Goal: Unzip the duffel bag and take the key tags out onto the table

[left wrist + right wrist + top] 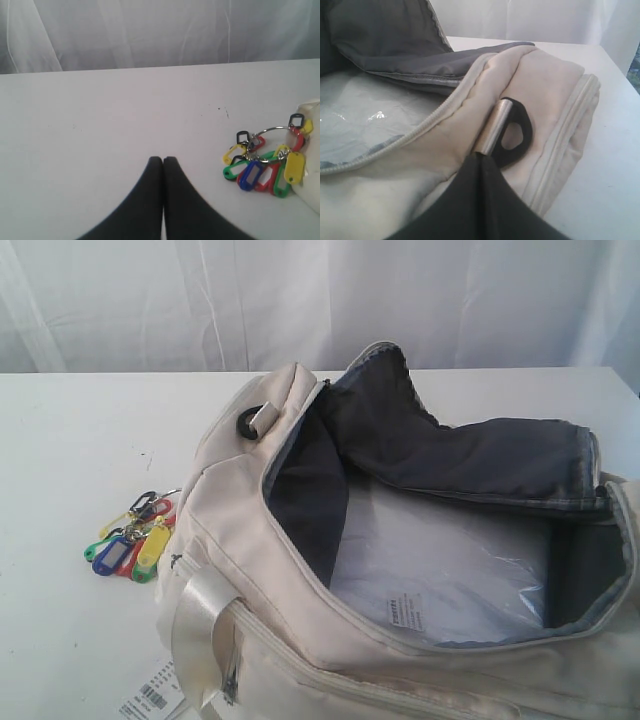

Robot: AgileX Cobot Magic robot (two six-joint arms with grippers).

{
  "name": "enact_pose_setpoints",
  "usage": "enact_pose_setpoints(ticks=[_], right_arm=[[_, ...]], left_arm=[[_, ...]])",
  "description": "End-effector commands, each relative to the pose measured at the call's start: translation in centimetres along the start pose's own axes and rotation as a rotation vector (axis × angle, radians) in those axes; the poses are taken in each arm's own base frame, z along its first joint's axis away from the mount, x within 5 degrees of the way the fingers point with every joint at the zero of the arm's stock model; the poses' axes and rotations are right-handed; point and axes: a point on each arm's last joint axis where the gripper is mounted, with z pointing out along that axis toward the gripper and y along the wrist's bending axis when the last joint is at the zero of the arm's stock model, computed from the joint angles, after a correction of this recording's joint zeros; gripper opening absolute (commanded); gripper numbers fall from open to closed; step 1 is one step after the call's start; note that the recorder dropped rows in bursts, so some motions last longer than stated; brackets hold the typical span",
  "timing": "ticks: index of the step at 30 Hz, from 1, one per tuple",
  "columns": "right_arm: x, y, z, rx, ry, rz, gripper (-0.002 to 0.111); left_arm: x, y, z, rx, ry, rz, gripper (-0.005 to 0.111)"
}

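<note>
The bag (230,500) lies unzipped on the tabletop (70,440), the key tags (130,545) just beside it. The left gripper (162,160) and the right gripper (481,157) are both closed.

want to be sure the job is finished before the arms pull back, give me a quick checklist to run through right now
1. duffel bag unzipped: ok, the top flap is folded back and the dark lining shows.
2. key tags out on the table: ok, they lie right beside the bag's end.
3. left end effector empty: ok, it is shut with nothing in it, away from the tags.
4. right end effector free of the bag: cannot tell, it is shut with its tips at the black D-ring.
5. no tags left inside: cannot tell, only a plastic-wrapped sheet shows and the corners are hidden.
</note>
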Motion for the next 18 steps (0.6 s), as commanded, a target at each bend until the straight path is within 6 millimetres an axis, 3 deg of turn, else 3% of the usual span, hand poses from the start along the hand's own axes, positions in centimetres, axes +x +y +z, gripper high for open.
enact_pose_setpoints(ticks=[1,6,14,18], right_arm=[[0.1,0.0,0.0,-0.007,0.0,-0.011,0.0],[-0.6,0.1,-0.3,-0.008,-0.015,-0.011,0.0],[-0.3,0.0,-0.2,-0.007,0.016,-0.011,0.0],[0.3,0.0,0.0,-0.007,0.024,-0.011,0.0]], left_arm=[[0.2,-0.1,-0.1,0.007,0.037,-0.012,0.0],[1.1,-0.1,0.2,0.012,0.076,-0.018,0.0],[7.0,-0.6,1.9,0.034,0.248,-0.06,0.0],[6.9,-0.6,2.0,0.033,0.223,-0.059,0.0]])
